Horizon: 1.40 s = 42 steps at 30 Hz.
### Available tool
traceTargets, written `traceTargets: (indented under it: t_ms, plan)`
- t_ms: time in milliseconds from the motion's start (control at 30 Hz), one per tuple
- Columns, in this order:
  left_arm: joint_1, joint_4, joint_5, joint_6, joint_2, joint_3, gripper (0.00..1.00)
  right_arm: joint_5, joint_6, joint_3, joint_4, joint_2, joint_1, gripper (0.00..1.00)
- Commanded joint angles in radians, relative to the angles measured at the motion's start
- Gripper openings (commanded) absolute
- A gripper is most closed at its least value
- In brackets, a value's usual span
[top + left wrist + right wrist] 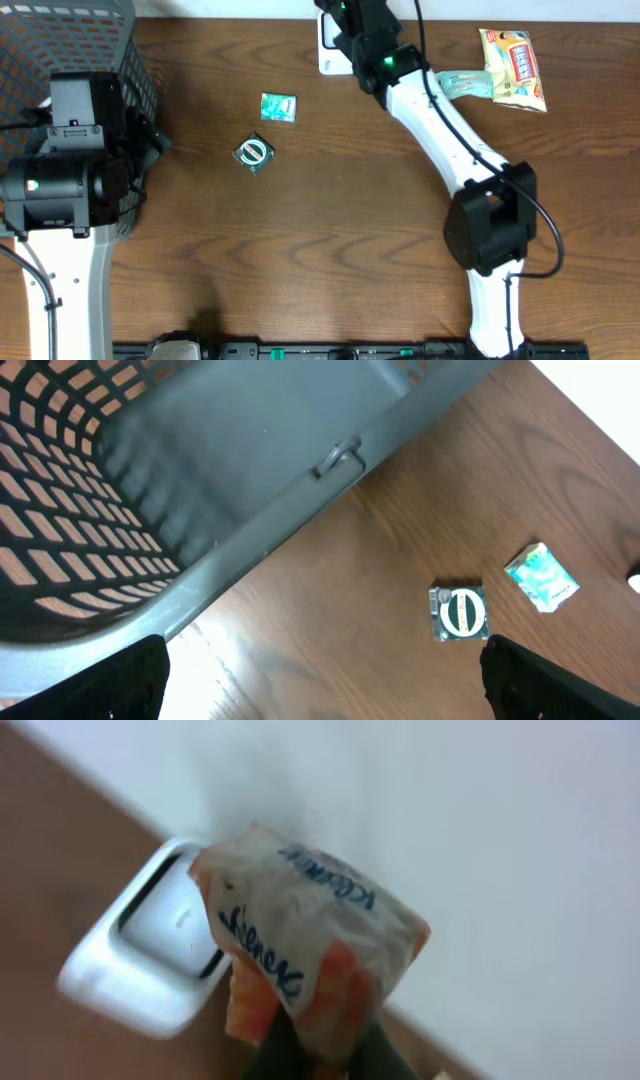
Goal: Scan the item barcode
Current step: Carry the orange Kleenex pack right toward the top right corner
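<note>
Above the scanner (pixel 145 955), the right gripper (pixel 320 1060) is clamped on the tissue pack (pixel 310 930) by its edge, likely light, soft, slippery; left gripper (pixel 325 680) gapes empty

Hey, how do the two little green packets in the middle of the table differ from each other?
The dark packet carries a white ring with a bar; the pale packet is mottled teal and white. The dark packet lies nearer the basket; the pale packet lies nearer the scanner. Both are small, flat on the wood, untouched.
</note>
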Motion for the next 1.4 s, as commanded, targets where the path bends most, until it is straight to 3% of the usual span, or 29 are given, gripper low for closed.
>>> traceTargets:
  t_ms: [0,233,400,700,900,1033,1233,1300,1333,1367]
  plan:
    - [0.007,-0.003,-0.010,-0.005,0.000,0.006,0.98,0.035,-0.183,0.005,0.119,0.080,-0.002,0.01]
    - [0.007,-0.003,-0.010,-0.005,0.000,0.006,0.98,0.030,-0.372,0.007,0.368,0.201,-0.003,0.01]
    - [0.007,-0.003,-0.010,-0.005,0.000,0.006,0.98,-0.041,-0.527,0.007,0.357,0.224,-0.009,0.01]
    - [0.007,-0.003,-0.010,-0.005,0.000,0.006,0.98,-0.036,-0.573,0.007,0.298,0.221,-0.019,0.01]
    - [0.007,-0.003,-0.010,-0.005,0.000,0.006,0.98,-0.029,-0.341,0.007,0.214,0.113,-0.086,0.01]
    - [0.007,-0.003,-0.010,-0.005,0.000,0.006,0.98,0.125,-0.160,0.007,0.136,0.063,-0.173,0.01]
    - [0.007,-0.003,-0.010,-0.005,0.000,0.006,0.97,0.232,-0.067,0.001,-0.135,0.058,-0.316,0.01]
    - [0.007,-0.003,-0.010,-0.005,0.000,0.006,0.98,0.256,0.025,0.001,-0.206,0.058,-0.370,0.01]
    - [0.007,-0.003,-0.010,-0.005,0.000,0.006,0.98,0.269,0.053,0.001,-0.216,0.058,-0.380,0.05]
    - [0.007,-0.003,-0.010,-0.005,0.000,0.006,0.98,0.281,0.097,0.001,-0.237,0.058,-0.399,0.17]
